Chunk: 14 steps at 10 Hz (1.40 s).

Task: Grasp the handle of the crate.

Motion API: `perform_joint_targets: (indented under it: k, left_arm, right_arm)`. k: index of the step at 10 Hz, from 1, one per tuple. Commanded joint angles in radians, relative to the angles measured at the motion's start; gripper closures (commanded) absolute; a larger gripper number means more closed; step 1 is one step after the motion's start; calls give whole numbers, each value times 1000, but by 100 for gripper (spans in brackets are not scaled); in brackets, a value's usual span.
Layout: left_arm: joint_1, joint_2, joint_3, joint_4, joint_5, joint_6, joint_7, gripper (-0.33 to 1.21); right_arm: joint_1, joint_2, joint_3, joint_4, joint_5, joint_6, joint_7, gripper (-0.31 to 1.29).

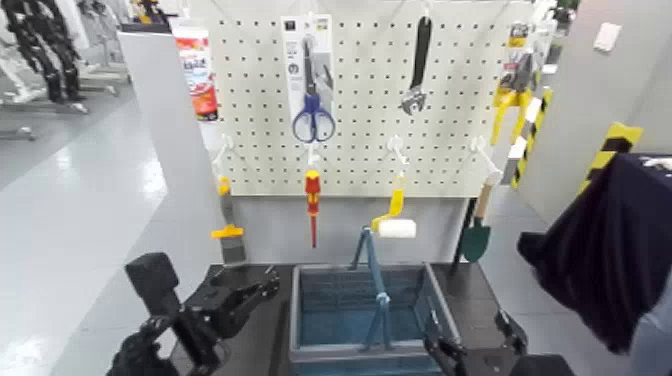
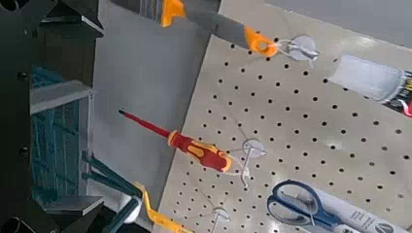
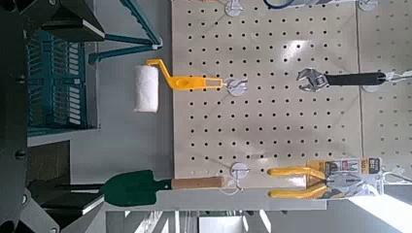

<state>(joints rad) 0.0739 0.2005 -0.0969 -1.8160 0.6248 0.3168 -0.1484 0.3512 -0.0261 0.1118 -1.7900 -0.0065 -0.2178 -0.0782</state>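
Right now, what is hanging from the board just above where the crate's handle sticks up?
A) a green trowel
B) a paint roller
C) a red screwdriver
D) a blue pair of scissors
B: the white paint roller hangs right by the top of the teal handle.

Crate (image 1: 341, 353): grey rim, blue-teal slats, sitting bottom center. Handle (image 1: 375, 268): thin teal-blue arch, standing raised above crate.

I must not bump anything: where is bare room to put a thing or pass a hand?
Inside the crate, between left wall and handle; smaller, between handle and right wall. Crowded: right rim, by the right pincer; left rim, by the left pincer.
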Motion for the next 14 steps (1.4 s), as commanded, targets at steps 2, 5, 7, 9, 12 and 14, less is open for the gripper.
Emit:
perform_joint_targets:
  k: [2, 5, 7, 9, 12, 14]
  left_arm:
    - [-125, 40, -46, 99, 219, 143, -22, 10]
    - [-253, 88, -127, 219, 395, 243, -74, 10]
    - [-321, 108, -172, 305, 547, 285, -112, 10]
    - [-391, 112, -222, 399, 650, 303, -158, 10]
    - [-516, 102, -320, 544, 725, 328, -237, 10]
    - [-562, 89, -359, 613, 776, 341, -261, 10]
  right_arm:
    - [0, 0, 3, 4, -1, -2, 0, 14]
    - [-3, 2, 6, 9, -4, -3, 0, 14]
    - [-3, 3, 8, 14, -6, -6, 0, 14]
    - [-5, 3, 9, 17, -9, -11, 0, 14]
    - [-6, 5, 12, 20, -13, -20, 0, 14]
    - [-11, 5, 17, 27, -18, -31, 0, 14]
